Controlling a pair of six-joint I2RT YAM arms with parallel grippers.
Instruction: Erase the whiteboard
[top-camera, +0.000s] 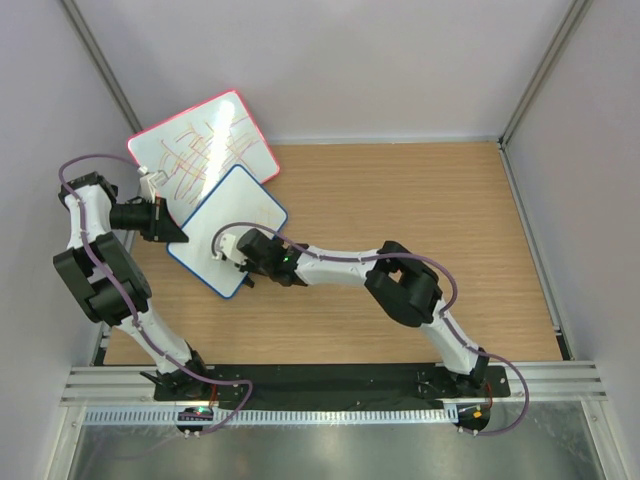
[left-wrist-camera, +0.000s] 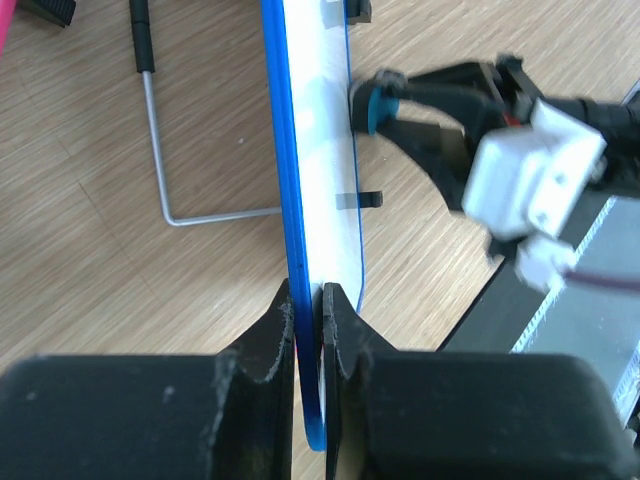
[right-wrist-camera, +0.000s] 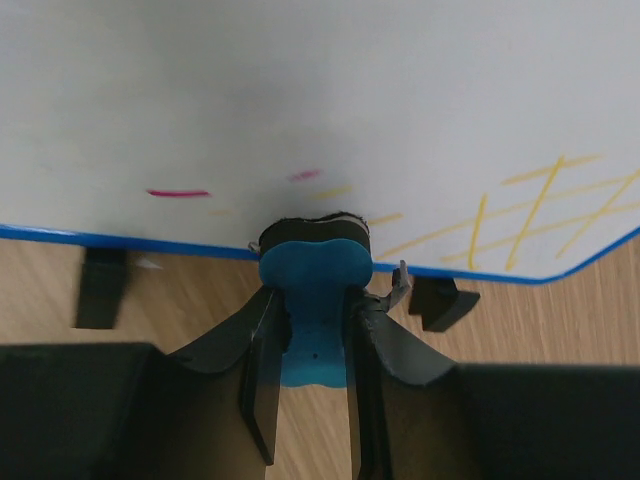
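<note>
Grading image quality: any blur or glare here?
Top view: sharp, but with a glare spot on the red-framed whiteboard. Left wrist view: the right gripper is blurred, the whiteboard edge crisp. Right wrist view: evenly lit, no glare, eraser in focus.

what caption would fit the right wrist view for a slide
Right gripper holds a blue eraser against the whiteboard, with yellow scribbles nearby on its surface.

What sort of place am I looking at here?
Probably a robot test booth: plain walls enclose a wooden table, and two arms are bolted at its near rail, working on a whiteboard.
</note>
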